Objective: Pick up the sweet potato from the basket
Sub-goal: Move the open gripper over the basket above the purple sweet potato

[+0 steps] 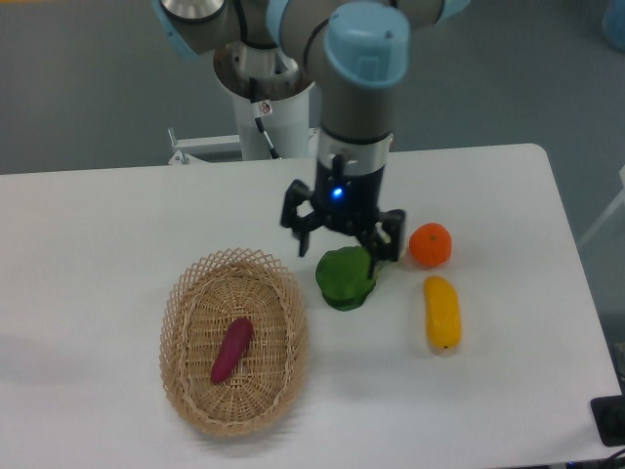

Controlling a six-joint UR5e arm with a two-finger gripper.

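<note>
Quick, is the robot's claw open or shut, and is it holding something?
Claw: open, holding nothing, above the green vegetable.

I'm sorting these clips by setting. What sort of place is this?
Most likely a robotics lab or test bench, not a kitchen. An arm on a metal pedestal stands at a plain white table, and the food, such as the sweet potato in the basket, looks like props.
</note>
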